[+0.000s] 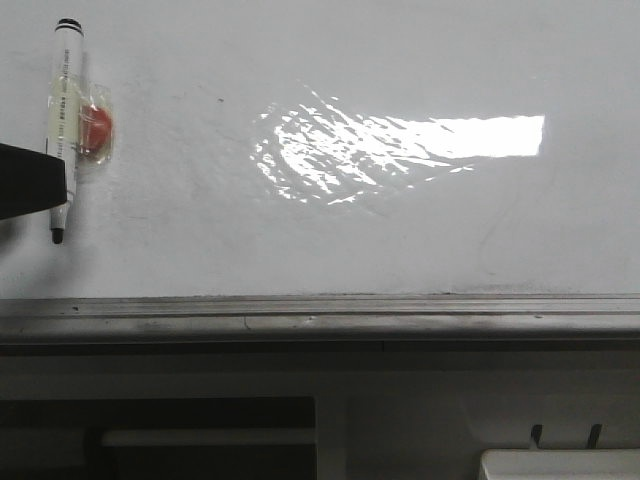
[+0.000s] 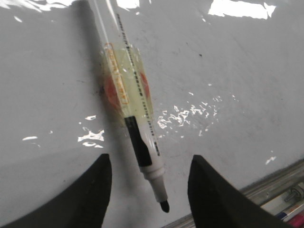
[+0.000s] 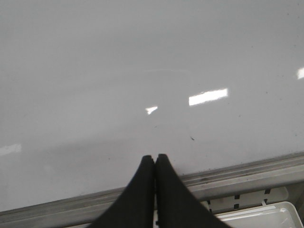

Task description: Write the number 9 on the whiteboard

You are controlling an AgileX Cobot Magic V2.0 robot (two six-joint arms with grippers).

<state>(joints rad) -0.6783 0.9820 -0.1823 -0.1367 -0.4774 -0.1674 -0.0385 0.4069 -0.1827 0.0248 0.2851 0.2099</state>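
Front view shows no number 9 on the whiteboard (image 1: pixel 330 240); only glare and faint smudges. Looks like the pick-up step: marker (image 1: pixel 64 125) lies flat at the board's far left, uncapped, long axis running away from the robot, black tip pointing back toward the grey rail (image 1: pixel 320 318), a red clear-wrapped lump (image 1: pixel 96 130) just beside its barrel. Left claw (image 2: pixel 149 190) hangs with fingers apart, straddling the tip end, not touching. Right claw (image 3: pixel 155 190) pressed together, holding nothing. Next, probably: lower, close on the barrel, lift without smearing.
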